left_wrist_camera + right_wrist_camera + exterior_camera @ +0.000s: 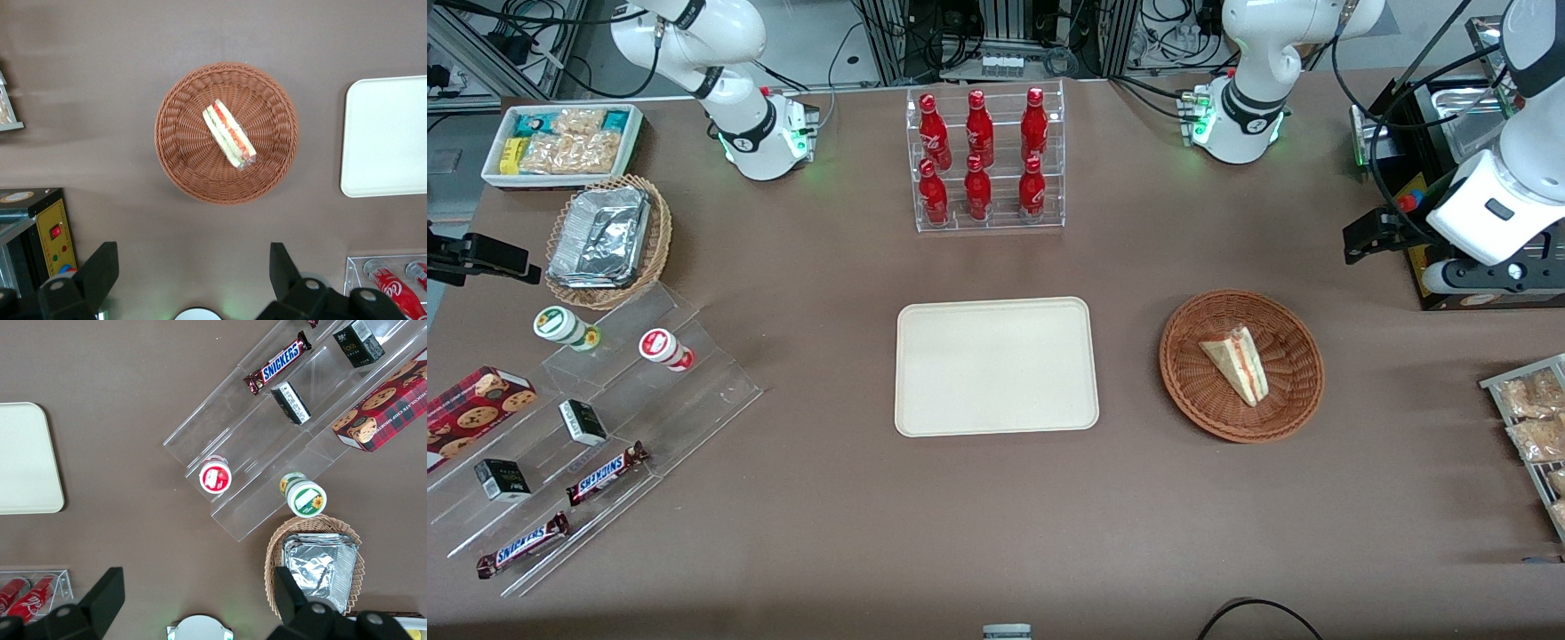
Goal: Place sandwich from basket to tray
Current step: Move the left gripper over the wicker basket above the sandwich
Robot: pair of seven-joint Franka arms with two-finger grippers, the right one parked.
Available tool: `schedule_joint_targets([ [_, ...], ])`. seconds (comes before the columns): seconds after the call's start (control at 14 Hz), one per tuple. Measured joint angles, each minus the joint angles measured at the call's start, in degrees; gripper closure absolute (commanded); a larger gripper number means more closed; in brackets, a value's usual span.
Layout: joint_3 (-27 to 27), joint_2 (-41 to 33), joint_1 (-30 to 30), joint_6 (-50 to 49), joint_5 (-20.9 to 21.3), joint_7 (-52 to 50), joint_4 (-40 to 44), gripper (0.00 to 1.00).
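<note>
The sandwich (1238, 363), a pale triangular wedge with red and green filling, lies in the round reddish-brown wicker basket (1282, 402). The cream tray (996, 366) lies flat beside the basket, toward the parked arm's end. My left gripper (1360, 240) hangs open and empty, high above the table, toward the working arm's end and farther from the front camera than the basket. In the left wrist view the sandwich (229, 133) rests in the middle of the basket (183, 160), well apart from the gripper (193, 263). The tray's edge (387, 137) shows beside the basket.
A clear rack of red bottles (989, 160) stands farther from the front camera than the tray. A black box with a yellow panel (52, 232) sits under the gripper arm. A wire rack of snack packets (1534, 427) sits at the working arm's end. Acrylic steps with snacks (587, 427) sit at the parked arm's end.
</note>
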Motion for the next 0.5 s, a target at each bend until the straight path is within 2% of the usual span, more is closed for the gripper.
schedule_joint_targets([
  [0.5, 0.0, 3.4, -0.1, 3.2, -0.1, 0.0, -1.7, 0.00],
])
